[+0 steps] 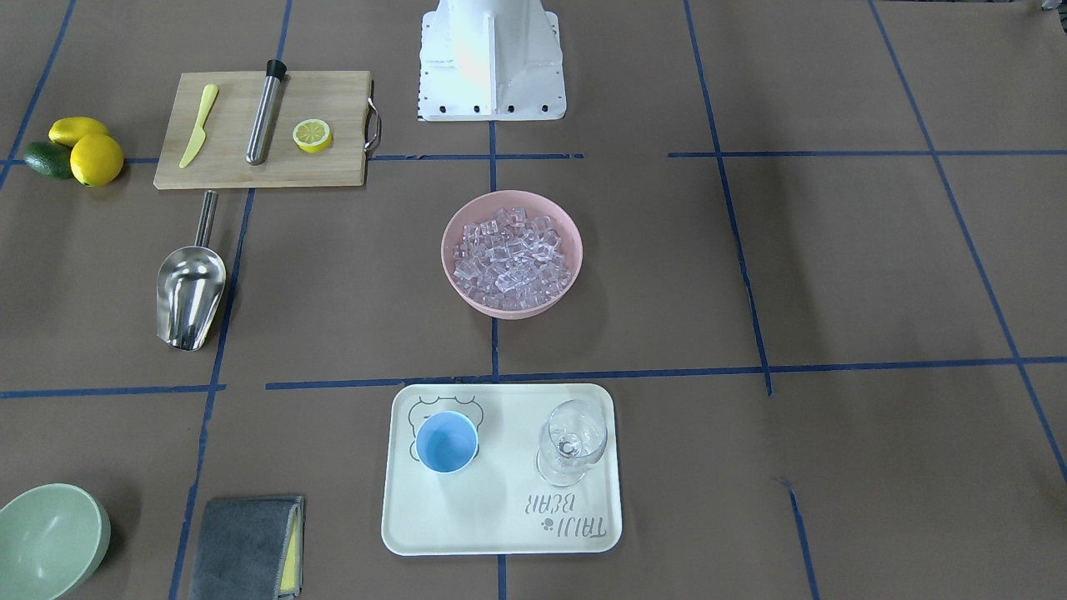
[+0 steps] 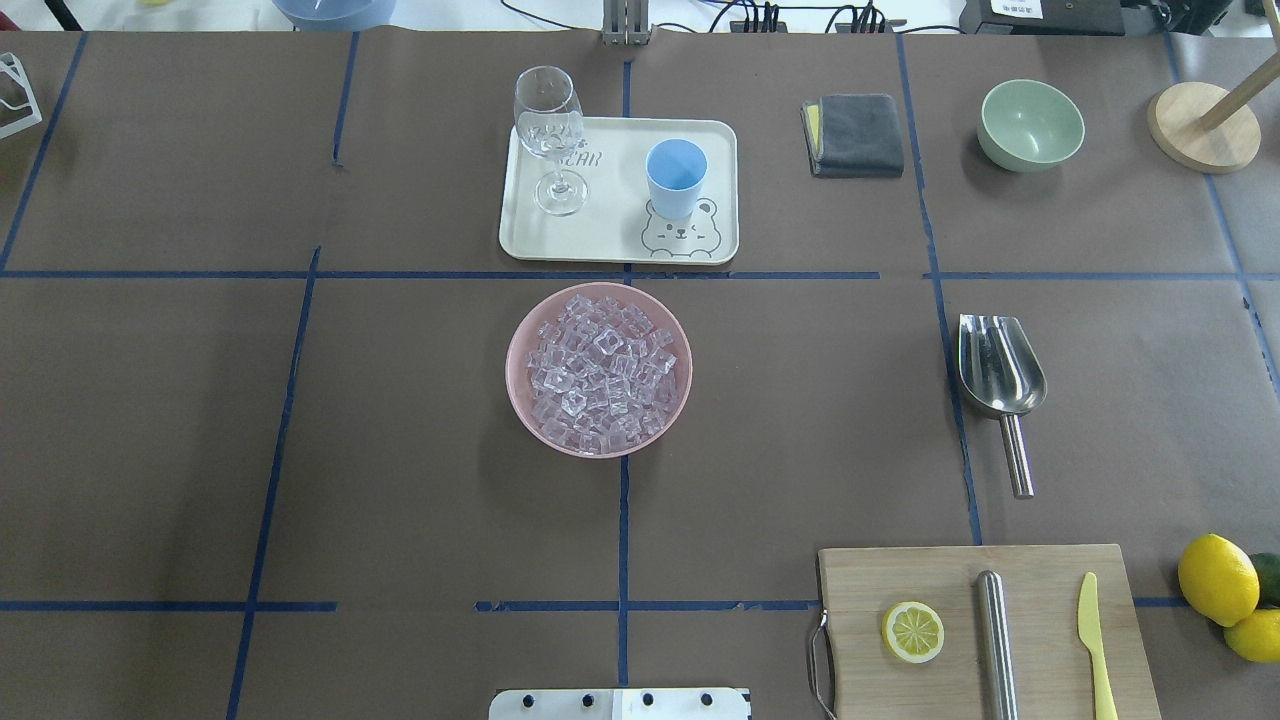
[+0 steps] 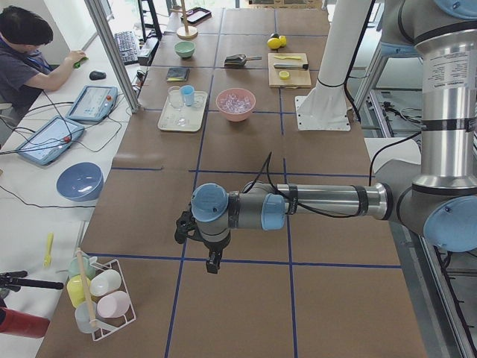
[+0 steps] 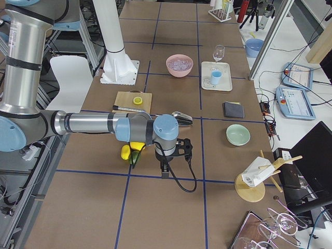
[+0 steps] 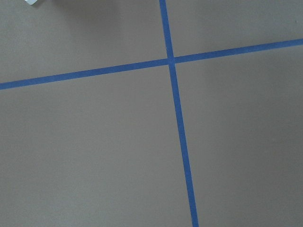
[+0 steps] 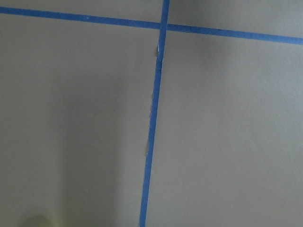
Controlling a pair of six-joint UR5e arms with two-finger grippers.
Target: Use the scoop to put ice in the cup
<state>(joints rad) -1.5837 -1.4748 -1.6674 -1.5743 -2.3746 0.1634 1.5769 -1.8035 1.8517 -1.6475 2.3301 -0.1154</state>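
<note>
Table (image 2: 400, 500): brown paper all over, blue tape (image 2: 622, 520) in a grid. White robot base (image 1: 492, 58) at the near edge, centre. Left side view shows a bench along the far side with tablets, a blue bowl (image 3: 80, 181) and a wire rack of cups (image 3: 100, 298); a person (image 3: 26, 56) sits there.

Containers:
- Pink bowl (image 1: 510, 308) mid-table, heaped with ice (image 2: 600, 368), clear cubes up to about the rim.
- Cream tray (image 2: 610, 225) just beyond the bowl, not touching it. Cup (image 2: 676, 178) upright on the tray's right half, at the top of the bear print, blue floor in plain view. Stemmed glass (image 2: 550, 130) upright on the tray's left half.
- Green bowl (image 2: 1030, 150) far right, bare inside showing; grey cloth (image 2: 858, 133) near it, wooden stand (image 2: 1203, 125) further right.

Scoop (image 2: 998, 370): flat on the paper on the robot's right, well apart from the pink bowl, left edge against a tape line. Trough opens away from the robot, handle points at the board (image 2: 860, 580). On the board: lemon half (image 2: 912, 631), steel cylinder (image 2: 995, 640), yellow knife (image 2: 1095, 640). Lemons (image 2: 1217, 578) just right of the board.

Arms: both out over the table paper, seen only in the side views. Left gripper (image 3: 214, 262) points down over bare paper, right gripper (image 4: 164, 171) likewise. Can't tell for either whether the fingers are spread or closed. Wrist cams show only paper and a tape crossing.
</note>
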